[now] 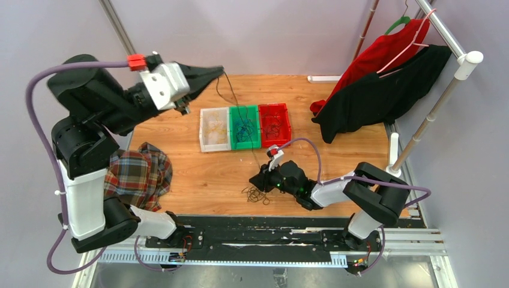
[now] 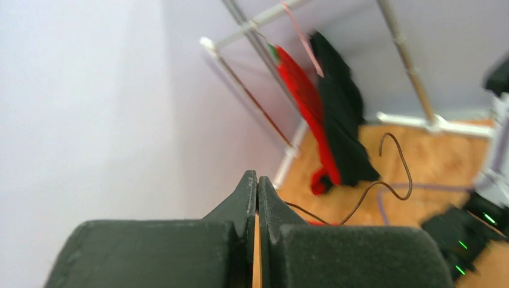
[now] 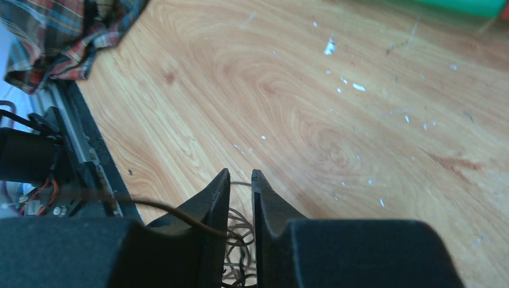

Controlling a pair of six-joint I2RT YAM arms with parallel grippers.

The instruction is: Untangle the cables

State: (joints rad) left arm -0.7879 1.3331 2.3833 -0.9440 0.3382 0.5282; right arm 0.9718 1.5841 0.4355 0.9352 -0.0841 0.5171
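Note:
A small tangle of thin dark cables (image 1: 257, 195) lies on the wooden table (image 1: 336, 162) near its front edge. My right gripper (image 1: 259, 179) is low over the tangle. In the right wrist view its jaws (image 3: 240, 173) stand a narrow gap apart, with loops of the tangle (image 3: 237, 231) between them and one brown strand (image 3: 168, 210) crossing the left finger. My left gripper (image 1: 219, 71) is raised high at the back and is shut on one thin dark cable (image 1: 240, 114) that runs down to the tangle. The same cable curls off to the right in the left wrist view (image 2: 384, 186), beside the closed gripper (image 2: 257, 180).
Three bins stand mid-table: white (image 1: 215, 129), green (image 1: 244, 126), red (image 1: 274, 124), each with thin wires inside. A plaid cloth (image 1: 138, 174) lies at the left front. A rack with red (image 1: 372, 54) and black (image 1: 384, 96) garments stands at the back right.

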